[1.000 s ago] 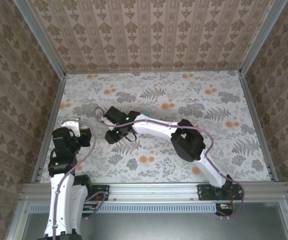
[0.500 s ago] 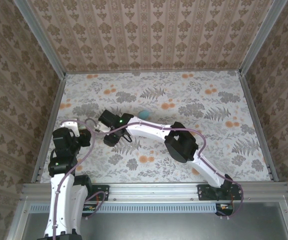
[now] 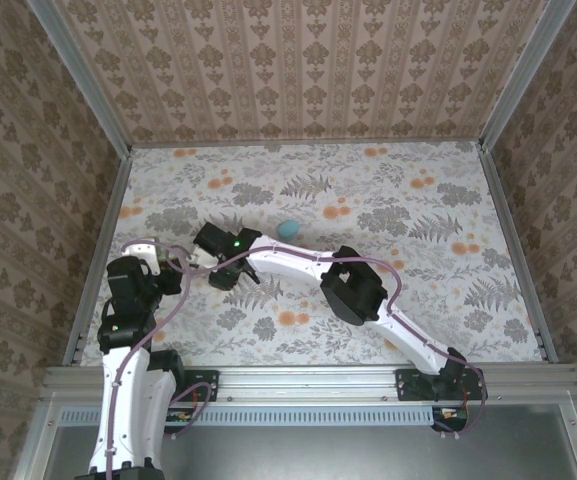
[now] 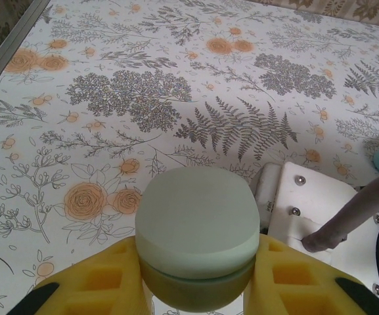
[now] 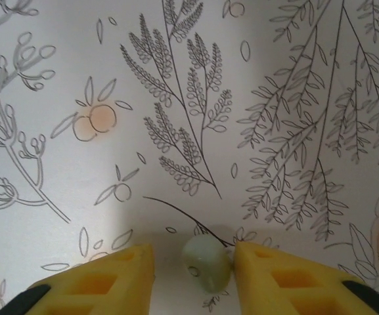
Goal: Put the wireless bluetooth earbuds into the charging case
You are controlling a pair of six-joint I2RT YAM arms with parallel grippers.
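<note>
My left claw (image 4: pixel 199 275) grips the charging case (image 4: pixel 196 223), lid seemingly shut, contents hidden. My right claw (image 5: pixel 192 252) stands open astride one earbud (image 5: pixel 206 264), untouched on the counter (image 5: pixel 176 98).

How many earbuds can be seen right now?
1: the earbud lies on the table between the open fingers of the right gripper, untouched. The other may be hidden; a teal thing farther out is too small to identify.
</note>
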